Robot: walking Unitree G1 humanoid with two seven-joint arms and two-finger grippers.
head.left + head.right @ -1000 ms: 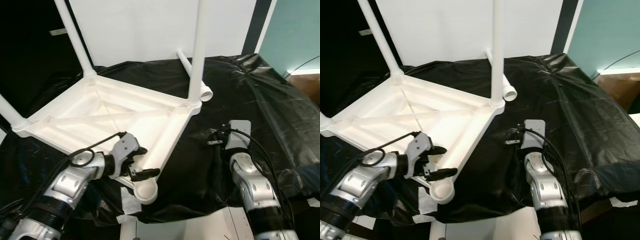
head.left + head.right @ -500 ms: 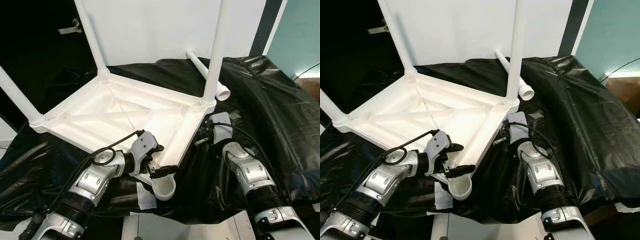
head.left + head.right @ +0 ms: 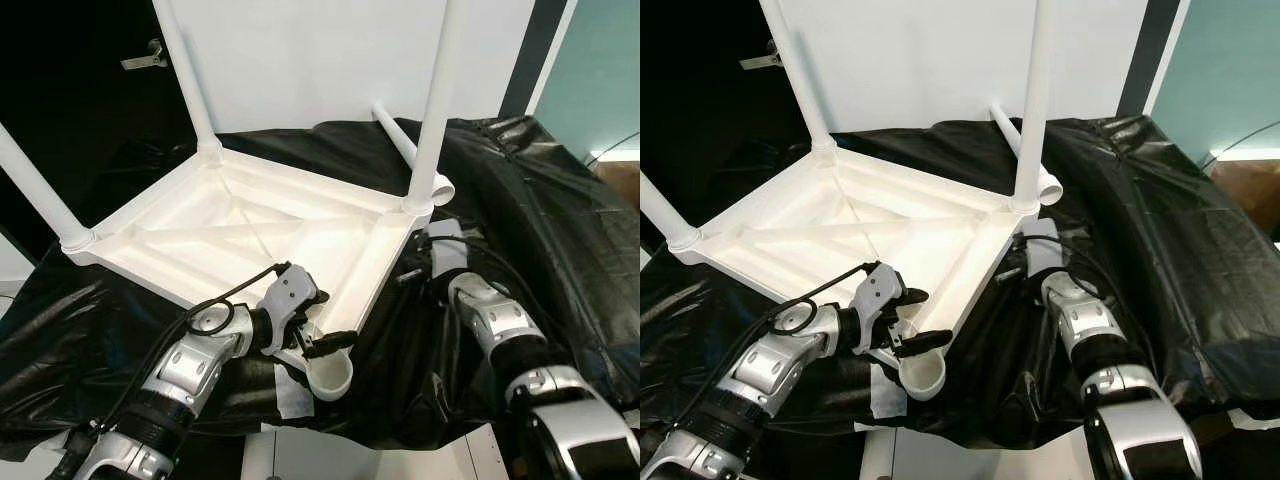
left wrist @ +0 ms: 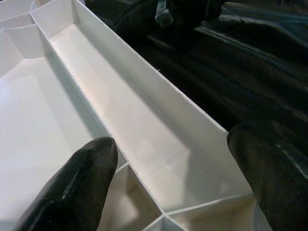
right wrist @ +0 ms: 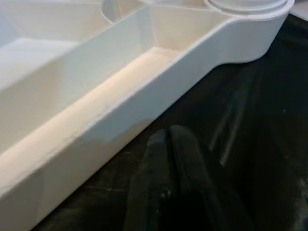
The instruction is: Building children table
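The white plastic table (image 3: 240,230) lies upside down on a black sheet. Three legs stand up from its corners, one of them (image 3: 437,100) at the right corner. The near corner socket (image 3: 330,376) holds no leg. A loose white leg (image 3: 400,140) lies on the sheet behind the right corner. My left gripper (image 3: 318,325) is open and straddles the rim beside that socket, with one finger (image 4: 82,178) inside the rim and the other finger (image 4: 269,168) outside. My right gripper (image 5: 168,168) is shut, low on the sheet just outside the rim below the right corner.
The black sheet (image 3: 540,190) covers the whole raised surface and drops off at the front edge. A white strip (image 3: 290,395) lies at that edge under the socket. Behind are a white wall and, on the left, a dark door with a handle (image 3: 140,58).
The camera has shifted. My right gripper has moved in from the open sheet to the table's rim under the right corner. The left gripper stays at the rim.
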